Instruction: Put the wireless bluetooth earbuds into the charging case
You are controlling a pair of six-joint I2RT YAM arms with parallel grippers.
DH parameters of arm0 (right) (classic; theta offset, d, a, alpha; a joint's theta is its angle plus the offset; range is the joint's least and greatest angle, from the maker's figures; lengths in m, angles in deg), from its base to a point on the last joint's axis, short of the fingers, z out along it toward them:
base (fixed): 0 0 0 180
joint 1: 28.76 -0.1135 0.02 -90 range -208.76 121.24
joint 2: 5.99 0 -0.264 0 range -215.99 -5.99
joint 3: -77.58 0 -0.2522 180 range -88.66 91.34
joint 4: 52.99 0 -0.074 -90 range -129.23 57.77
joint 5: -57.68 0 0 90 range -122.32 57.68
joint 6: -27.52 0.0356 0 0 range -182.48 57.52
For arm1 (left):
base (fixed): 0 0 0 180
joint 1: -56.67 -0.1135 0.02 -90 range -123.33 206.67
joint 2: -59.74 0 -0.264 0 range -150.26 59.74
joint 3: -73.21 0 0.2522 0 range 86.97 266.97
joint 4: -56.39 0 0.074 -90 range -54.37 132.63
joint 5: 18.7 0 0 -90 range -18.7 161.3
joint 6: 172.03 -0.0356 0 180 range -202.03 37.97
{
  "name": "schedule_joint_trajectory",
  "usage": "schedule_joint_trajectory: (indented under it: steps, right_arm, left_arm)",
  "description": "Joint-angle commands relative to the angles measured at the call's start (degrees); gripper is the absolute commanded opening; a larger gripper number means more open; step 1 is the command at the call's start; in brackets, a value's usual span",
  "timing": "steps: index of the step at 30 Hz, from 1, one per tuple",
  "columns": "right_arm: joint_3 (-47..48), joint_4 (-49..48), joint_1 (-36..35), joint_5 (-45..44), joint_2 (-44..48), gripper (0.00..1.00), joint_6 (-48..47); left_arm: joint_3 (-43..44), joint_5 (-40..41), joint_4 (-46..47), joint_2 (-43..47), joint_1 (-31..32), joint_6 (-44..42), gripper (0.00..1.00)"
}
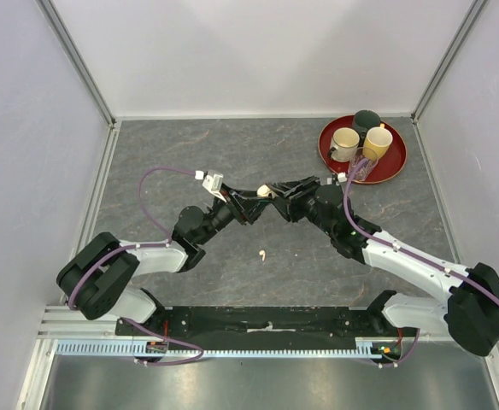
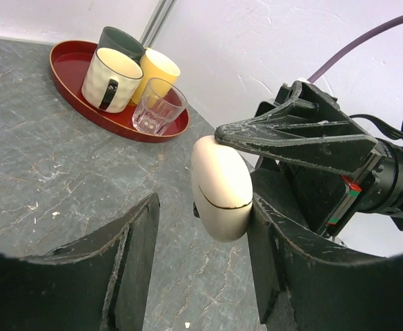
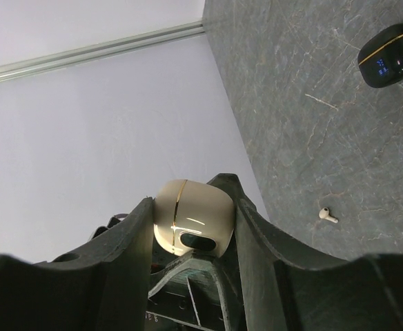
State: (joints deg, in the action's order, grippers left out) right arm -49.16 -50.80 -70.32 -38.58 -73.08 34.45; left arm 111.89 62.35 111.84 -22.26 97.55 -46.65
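Observation:
A closed cream-white charging case [image 3: 191,217] with a gold seam is held above the table between both fingers of my right gripper [image 3: 188,200], which is shut on it. In the left wrist view the case [image 2: 221,186] hangs between the fingers of my left gripper [image 2: 203,210]. It touches the right finger [image 2: 277,248], while the left finger [image 2: 136,248] stands well apart, so this gripper is open. Both grippers meet mid-table [image 1: 265,190]. One cream-white earbud [image 1: 262,254] lies on the table, also in the right wrist view [image 3: 328,215]. Other buds are out of view.
A closed black charging case [image 3: 391,55] with blue lights lies on the table. A red tray [image 1: 331,158] at the back right holds a white mug [image 1: 345,141], a yellow cup [image 1: 377,141], a dark cup [image 1: 367,120] and a glass [image 1: 361,166]. White walls enclose the table.

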Motion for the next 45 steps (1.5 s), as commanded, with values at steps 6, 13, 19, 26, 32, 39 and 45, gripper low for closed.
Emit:
schedule_joint_trajectory:
  steps: [6,13,19,26,32,39,45]
  right_arm:
    - [0.13,-3.54,-0.80,1.08,-0.85,0.00,1.43]
    - [-0.13,-3.72,-0.89,1.51,-1.03,0.00,1.34]
    - [0.83,-3.19,-0.80,2.04,-0.76,0.41,-5.33]
    - [2.68,0.85,-0.80,1.26,2.66,0.98,-21.39]
    - [3.21,2.17,-0.37,1.51,6.79,0.98,-33.09]
    - [4.79,-0.19,1.22,15.21,5.04,0.97,-30.67]
    - [0.41,-7.84,1.13,24.98,2.14,0.97,-19.60]
  left_arm:
    - [1.97,2.97,5.67,-1.94,0.78,1.71,0.53]
    - [2.06,2.01,5.41,-1.94,0.86,1.01,0.17]
    - [1.44,-0.54,3.66,-0.01,0.86,-2.76,0.04]
    - [0.65,-5.71,-4.60,6.75,0.78,-11.45,0.02]
    - [1.70,-14.16,-17.25,14.57,0.60,-21.39,0.02]
    - [0.21,-16.19,-20.08,19.94,0.25,-28.60,0.02]
    - [0.47,-14.87,-17.62,19.33,-0.10,-29.49,0.02]
